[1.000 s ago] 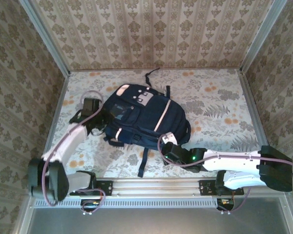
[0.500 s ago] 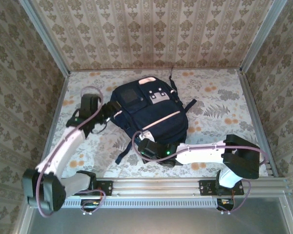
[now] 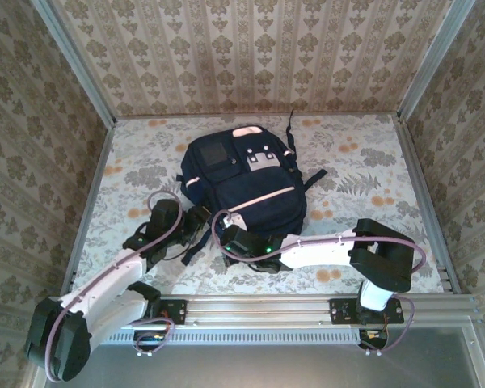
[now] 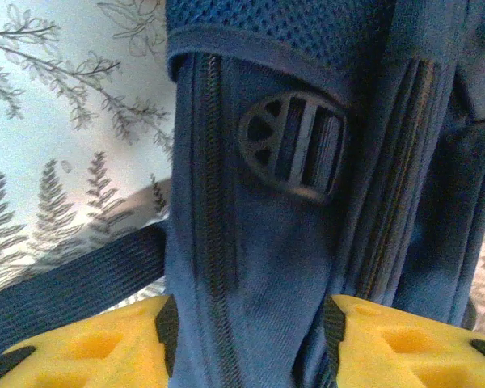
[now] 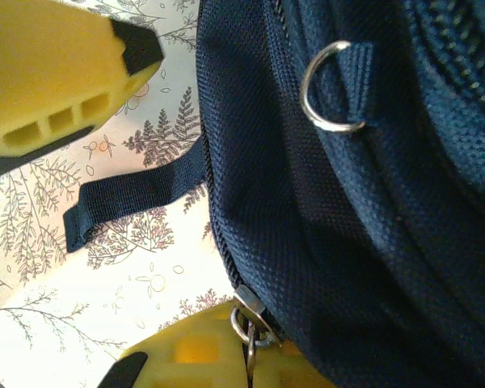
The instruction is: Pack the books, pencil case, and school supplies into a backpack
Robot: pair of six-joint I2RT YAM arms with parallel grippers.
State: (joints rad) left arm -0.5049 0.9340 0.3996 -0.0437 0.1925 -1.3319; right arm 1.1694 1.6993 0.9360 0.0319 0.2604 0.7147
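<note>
The navy backpack lies flat at mid-table, its pocket side up and its bottom edge toward me. At its near left corner, my left gripper straddles a thick fold of the side fabric. In the left wrist view both yellow fingers press on that fold of the backpack beside a zipper. Right next to it, my right gripper is shut on the metal zipper pull at the bag's edge. Books, pencil case and school supplies are out of view.
A loose dark strap lies on the floral tablecloth by the corner. The left gripper's finger sits close above my right fingers. Patterned walls enclose the table on three sides.
The backpack has swung from slanted to square with its top away from me. My left gripper let go of the bag's left side and moved down to the near left corner. The right gripper shifted left.
</note>
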